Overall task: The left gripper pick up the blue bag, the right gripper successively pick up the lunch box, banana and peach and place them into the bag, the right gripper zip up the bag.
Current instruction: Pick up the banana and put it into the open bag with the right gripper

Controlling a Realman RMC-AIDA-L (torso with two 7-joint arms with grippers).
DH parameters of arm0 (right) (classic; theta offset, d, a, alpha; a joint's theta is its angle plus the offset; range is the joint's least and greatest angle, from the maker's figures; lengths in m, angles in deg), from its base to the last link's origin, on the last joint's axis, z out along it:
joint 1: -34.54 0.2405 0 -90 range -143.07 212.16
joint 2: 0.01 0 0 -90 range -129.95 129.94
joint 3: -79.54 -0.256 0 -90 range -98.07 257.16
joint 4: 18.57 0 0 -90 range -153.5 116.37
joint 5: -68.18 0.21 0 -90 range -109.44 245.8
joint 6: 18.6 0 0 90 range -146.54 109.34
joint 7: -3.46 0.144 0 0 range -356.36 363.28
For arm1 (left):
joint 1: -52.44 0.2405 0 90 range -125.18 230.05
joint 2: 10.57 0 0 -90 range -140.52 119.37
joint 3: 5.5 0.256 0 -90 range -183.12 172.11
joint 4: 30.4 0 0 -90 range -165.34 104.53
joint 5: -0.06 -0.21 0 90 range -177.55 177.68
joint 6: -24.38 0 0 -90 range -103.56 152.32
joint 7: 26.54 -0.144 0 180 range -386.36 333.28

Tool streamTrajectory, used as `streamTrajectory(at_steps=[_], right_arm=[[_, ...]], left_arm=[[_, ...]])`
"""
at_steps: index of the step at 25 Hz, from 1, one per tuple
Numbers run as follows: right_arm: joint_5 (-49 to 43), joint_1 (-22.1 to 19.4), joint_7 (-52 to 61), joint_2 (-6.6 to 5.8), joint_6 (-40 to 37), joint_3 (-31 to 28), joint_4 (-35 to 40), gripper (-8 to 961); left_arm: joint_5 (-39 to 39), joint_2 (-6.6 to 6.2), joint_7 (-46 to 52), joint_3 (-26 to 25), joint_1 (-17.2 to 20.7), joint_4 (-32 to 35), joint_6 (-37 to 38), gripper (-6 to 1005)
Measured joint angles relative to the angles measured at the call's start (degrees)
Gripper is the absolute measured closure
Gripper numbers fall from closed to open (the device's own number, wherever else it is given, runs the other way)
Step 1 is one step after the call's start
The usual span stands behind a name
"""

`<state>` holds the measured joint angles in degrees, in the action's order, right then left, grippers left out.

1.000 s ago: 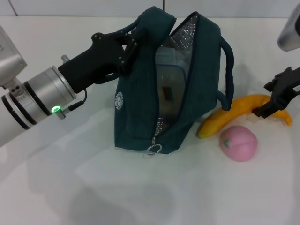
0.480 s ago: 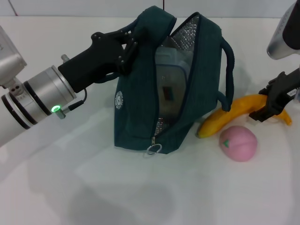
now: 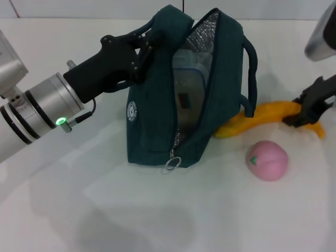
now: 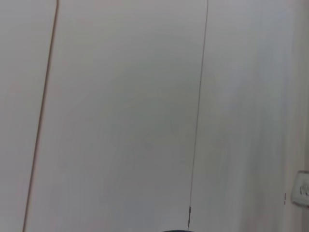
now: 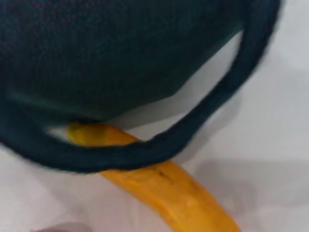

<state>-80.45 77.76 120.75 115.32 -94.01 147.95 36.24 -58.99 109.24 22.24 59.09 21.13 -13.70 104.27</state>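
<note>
The blue bag [image 3: 155, 134] stands unzipped on the white table, its foil lining showing. My left gripper [image 3: 146, 50] is shut on the bag's top edge and holds it up. The lunch box [image 3: 189, 89] sits upright inside the bag. To the right lies the banana [image 3: 262, 116], one end tucked under the bag's handle [image 3: 251, 79]. My right gripper [image 3: 311, 107] is at the far right, closing on the banana's other end. The right wrist view shows the banana [image 5: 169, 188] passing beneath the handle cord [image 5: 203, 121]. In front of the banana rests the pink peach [image 3: 268, 160].
The zipper's ring pull [image 3: 170, 165] hangs at the bag's front bottom corner. The white table [image 3: 131, 215] stretches out in front of the bag. In the left wrist view I see only a pale wall.
The right gripper is closing on the banana's right end. The banana has shifted, its left end sliding toward the bag under the handle. The bag and left gripper have hardly moved.
</note>
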Motion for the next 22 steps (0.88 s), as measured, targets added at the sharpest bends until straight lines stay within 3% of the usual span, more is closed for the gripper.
streamTrajectory(at_steps=[6, 17, 22], right_arm=[[0.61, -4.28, 0.17, 0.18, -1.44, -8.03, 9.25, 467], [7.06, -13.5, 0.98, 0.4, -0.34, -10.8, 22.01, 486], [13.24, -16.54, 0.73, 0.44, 5.33, -11.83, 23.68, 479]], left_arm=[[0.0, -0.1, 0.0, 0.0, 0.32, 0.02, 0.36, 958], [-0.01, -0.25, 0.0, 0.0, 0.53, 0.0, 0.52, 958], [-0.32, -0.42, 0.23, 0.0, 0.7, 0.0, 1.21, 958]])
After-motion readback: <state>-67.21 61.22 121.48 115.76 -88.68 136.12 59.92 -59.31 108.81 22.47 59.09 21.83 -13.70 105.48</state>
